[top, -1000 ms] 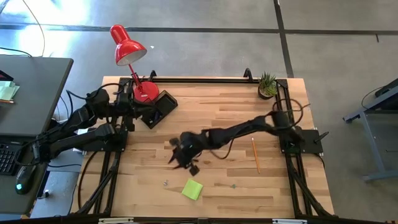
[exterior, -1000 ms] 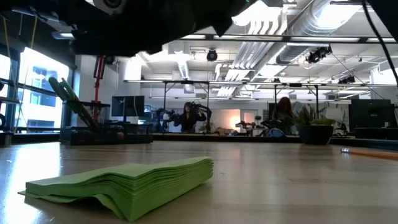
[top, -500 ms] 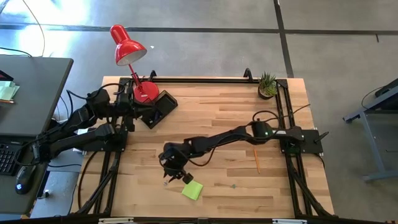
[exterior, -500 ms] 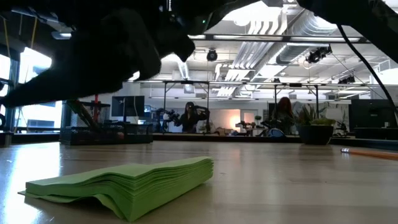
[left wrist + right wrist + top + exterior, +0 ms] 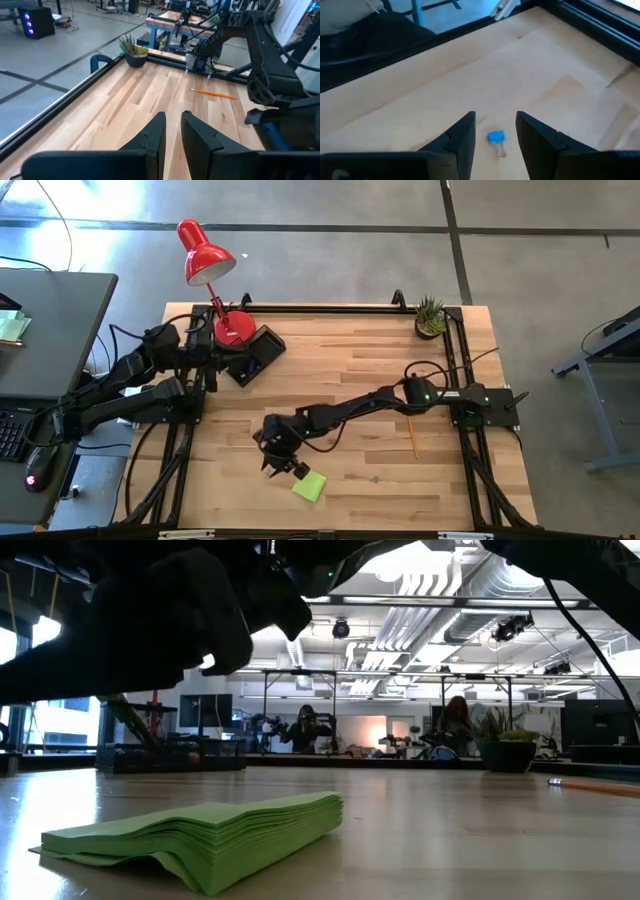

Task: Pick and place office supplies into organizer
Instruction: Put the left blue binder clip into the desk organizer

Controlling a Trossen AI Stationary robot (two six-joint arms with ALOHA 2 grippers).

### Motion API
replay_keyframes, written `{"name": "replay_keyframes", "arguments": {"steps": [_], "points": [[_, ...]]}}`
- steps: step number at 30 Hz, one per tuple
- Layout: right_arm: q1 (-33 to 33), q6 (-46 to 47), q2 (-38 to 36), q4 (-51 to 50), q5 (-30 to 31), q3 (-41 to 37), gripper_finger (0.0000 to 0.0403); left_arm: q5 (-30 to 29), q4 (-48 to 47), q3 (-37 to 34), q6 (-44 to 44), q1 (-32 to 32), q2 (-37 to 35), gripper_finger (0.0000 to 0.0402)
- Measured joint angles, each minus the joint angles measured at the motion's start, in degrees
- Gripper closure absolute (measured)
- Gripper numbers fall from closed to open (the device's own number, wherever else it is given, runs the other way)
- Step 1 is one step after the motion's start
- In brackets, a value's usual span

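Reaching for a small clip beside the sticky-note pad [image 5: 310, 485].

Right gripper [image 5: 495, 131] spread moderately, empty, poised over a blue clip [image 5: 495, 137], probably a binder clip, just left of the pad. Next: straight down, then pinch. Organizer [image 5: 252, 355] well beyond the pad; left gripper [image 5: 172, 131] there, nearly closed, empty.

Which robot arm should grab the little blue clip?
The right one. Its gripper hangs right over the blue clip, fingers open on either side. The left gripper waits far off, near the red lamp.
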Motion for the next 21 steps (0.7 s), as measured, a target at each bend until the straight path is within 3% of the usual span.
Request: {"name": "replay_keyframes", "arguments": {"steps": [10, 21], "points": [[0.2, 0.5, 3.5, 6.8, 0.2, -0.1, 0.0269, 1.7, -0.5, 0.0, -2.8, 0.0, 0.0, 0.0357], [-0.1, 0.7, 4.0, 6.8, -1.8, 0.0, 0.0269, 1.5, -1.1, 0.0, -2.7, 0.0, 0.0, 0.0357]]}}
